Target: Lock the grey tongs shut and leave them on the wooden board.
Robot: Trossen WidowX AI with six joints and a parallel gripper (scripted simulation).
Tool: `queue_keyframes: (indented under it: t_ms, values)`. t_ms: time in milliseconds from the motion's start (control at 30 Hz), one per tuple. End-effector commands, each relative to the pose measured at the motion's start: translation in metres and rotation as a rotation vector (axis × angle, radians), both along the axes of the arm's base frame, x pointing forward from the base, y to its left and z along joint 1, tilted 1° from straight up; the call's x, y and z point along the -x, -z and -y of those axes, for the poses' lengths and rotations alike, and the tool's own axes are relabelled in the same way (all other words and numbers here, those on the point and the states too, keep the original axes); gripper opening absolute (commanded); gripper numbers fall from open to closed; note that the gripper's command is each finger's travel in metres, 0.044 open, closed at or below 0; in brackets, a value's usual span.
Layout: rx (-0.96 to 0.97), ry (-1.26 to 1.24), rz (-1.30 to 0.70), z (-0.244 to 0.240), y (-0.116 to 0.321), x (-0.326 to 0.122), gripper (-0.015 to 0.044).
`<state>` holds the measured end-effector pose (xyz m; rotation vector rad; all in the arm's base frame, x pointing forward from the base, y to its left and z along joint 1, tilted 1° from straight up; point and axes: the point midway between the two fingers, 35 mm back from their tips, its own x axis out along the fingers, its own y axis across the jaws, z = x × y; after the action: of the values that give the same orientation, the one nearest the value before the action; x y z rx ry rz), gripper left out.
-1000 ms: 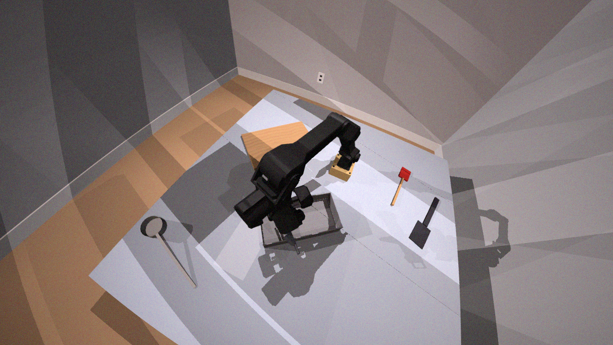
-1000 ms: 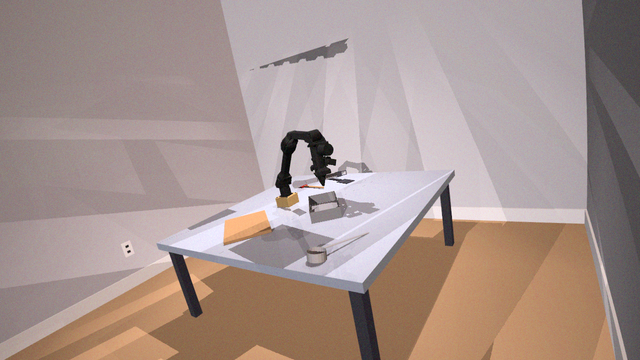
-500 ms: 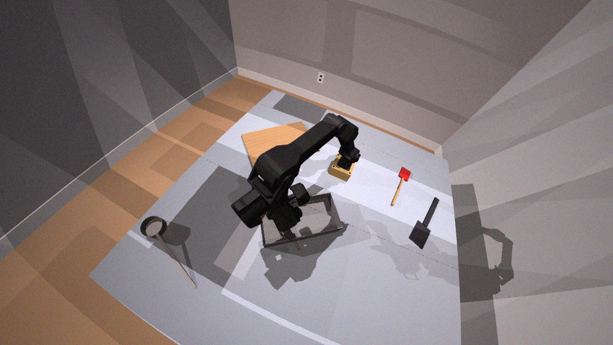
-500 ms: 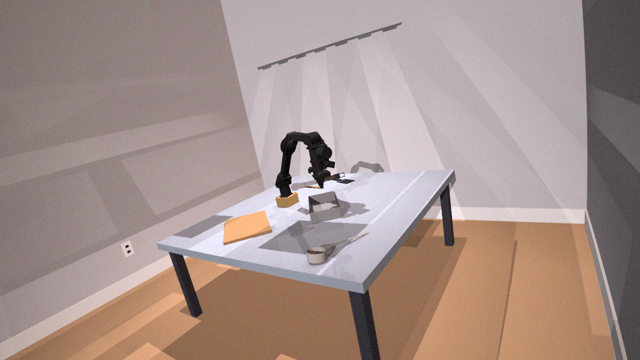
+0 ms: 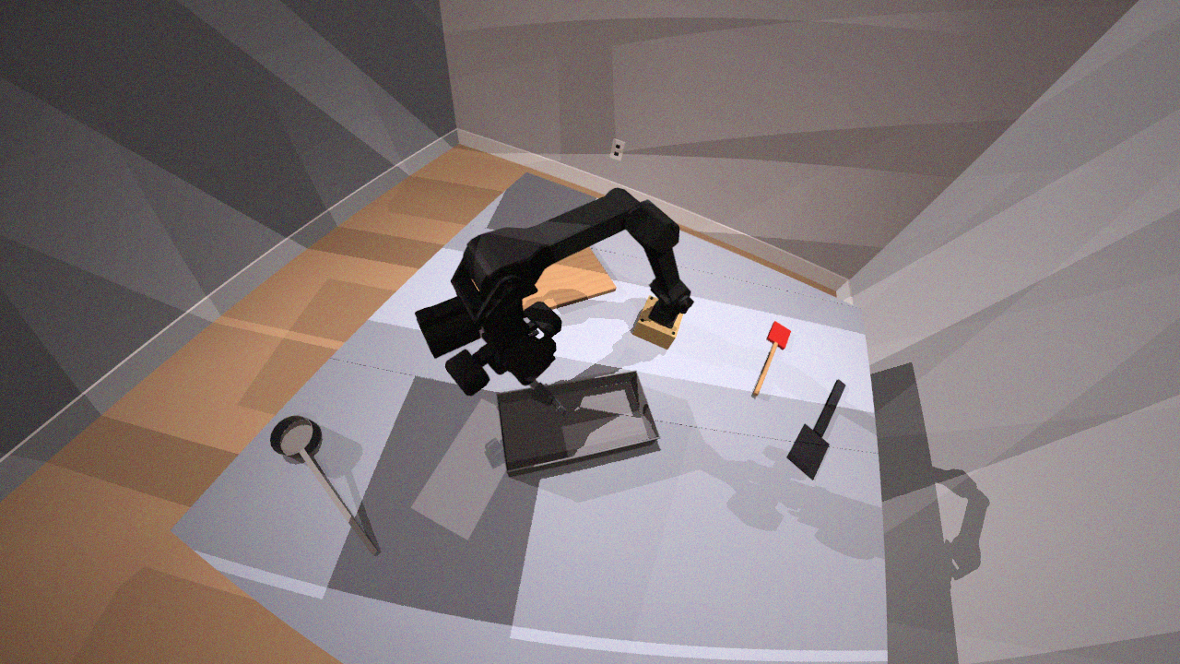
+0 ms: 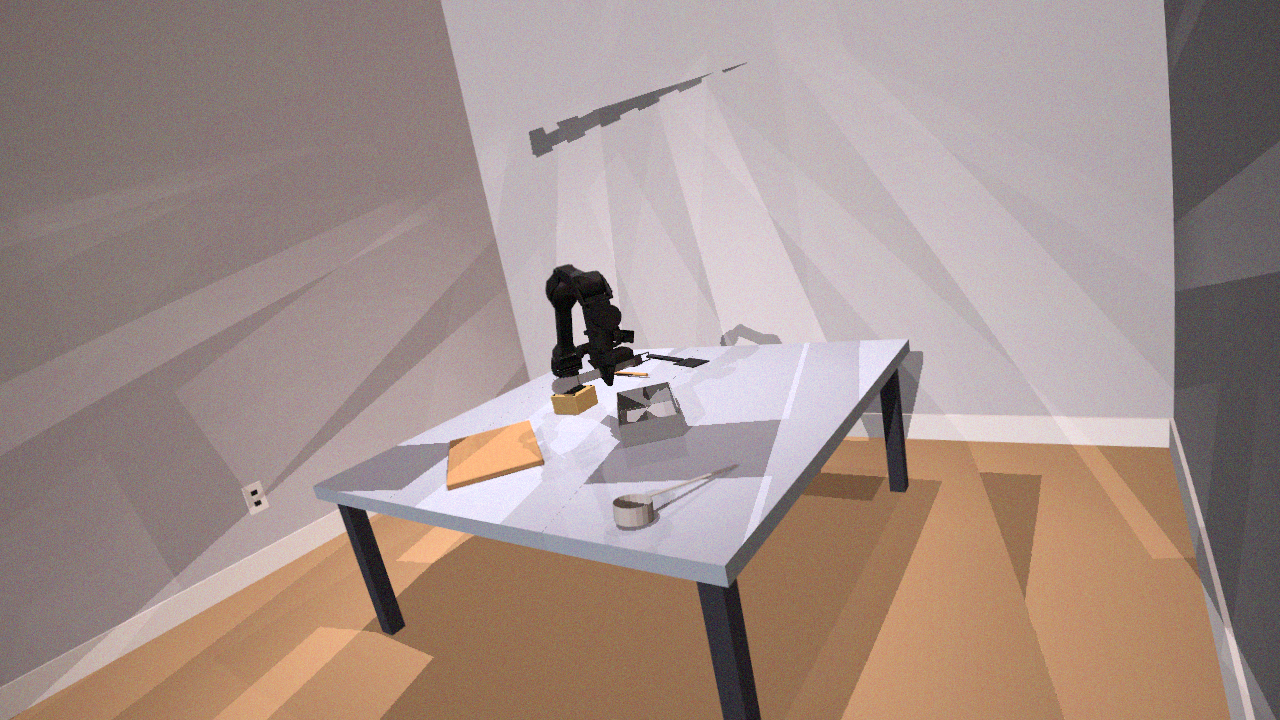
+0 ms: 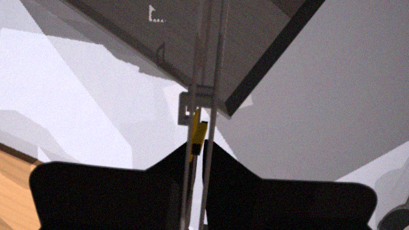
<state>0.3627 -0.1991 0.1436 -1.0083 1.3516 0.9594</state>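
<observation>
My gripper is shut on the grey tongs, above the far-left part of the roasting tin in the top view. The tongs' two long arms run close together between the fingers in the wrist view, with a yellow piece and a grey bracket between them. In the exterior view they stretch to both sides of the fingers, partly hidden by the arm. The roasting tin stands on the table. The wooden board lies apart from it, partly behind the arm in the top view. Whether the lock is engaged cannot be seen.
A round pan with a long handle stands near the table edge. A red-headed spatula and a black spatula lie beyond the tin. The arm's base stands on a yellow block.
</observation>
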Motion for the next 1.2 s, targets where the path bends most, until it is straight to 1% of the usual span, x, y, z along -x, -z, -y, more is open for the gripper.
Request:
queue_keyframes:
  t_ms: [0,400,800,1000,1167]
  values:
    - [0.002,-0.068,0.007,0.015,-0.003,0.014,-0.015]
    - [0.01,-0.314,-0.002,0.062,-0.006,0.062,-0.015]
    - [0.019,-0.557,-0.015,0.099,-0.007,0.115,-0.015]
    - [0.019,-0.564,-0.016,0.101,-0.007,0.118,-0.015]
    - [0.018,-0.436,-0.011,0.104,-0.007,0.123,-0.015]
